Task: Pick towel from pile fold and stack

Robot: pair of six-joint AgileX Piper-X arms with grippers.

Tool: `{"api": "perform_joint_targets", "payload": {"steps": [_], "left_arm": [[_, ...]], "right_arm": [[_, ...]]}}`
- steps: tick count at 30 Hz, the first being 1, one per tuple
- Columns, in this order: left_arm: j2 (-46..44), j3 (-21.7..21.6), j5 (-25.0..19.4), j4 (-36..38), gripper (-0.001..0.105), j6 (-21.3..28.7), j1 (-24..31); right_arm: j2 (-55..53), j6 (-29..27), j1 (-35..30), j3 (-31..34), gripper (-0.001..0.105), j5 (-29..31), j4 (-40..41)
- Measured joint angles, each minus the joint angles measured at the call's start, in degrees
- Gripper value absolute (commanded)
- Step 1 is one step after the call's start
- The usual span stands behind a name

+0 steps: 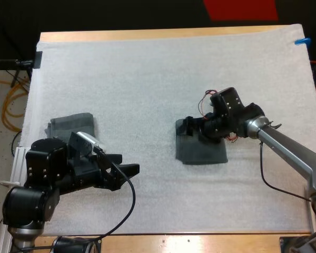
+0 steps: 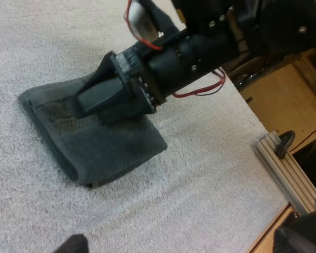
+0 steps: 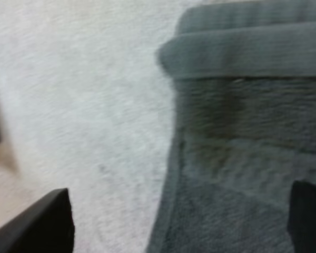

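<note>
One folded dark grey-green towel (image 1: 203,150) right of centre on the white terry cloth (image 1: 147,79), right gripper (image 1: 188,127) over its upper-left corner, fingers apart, second dark grey-green towel (image 1: 68,124) at left, behind left gripper (image 1: 124,164), fingers spread.

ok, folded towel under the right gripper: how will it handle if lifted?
Probably floppy: the folded towel is cloth lying flat in layers, so a pinch by the right gripper at one edge would likely let it sag open. Likely light; pushed across the fuzzy cloth, it may bunch rather than slide.
</note>
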Motion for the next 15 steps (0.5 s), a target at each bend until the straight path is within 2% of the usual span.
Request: {"api": "perform_joint_targets", "payload": {"steps": [7, 15], "left_arm": [[0.0, 0.0, 0.0, 0.0, 0.067, 0.0, 0.0], [0.0, 0.0, 0.0, 0.0, 0.067, 0.0, 0.0]], "right_arm": [[-2.2, -0.1, 3.7, -0.1, 0.082, -1.6, -0.4], [3.2, -0.1, 8.2, 0.1, 0.082, -1.9, -1.9]]}}
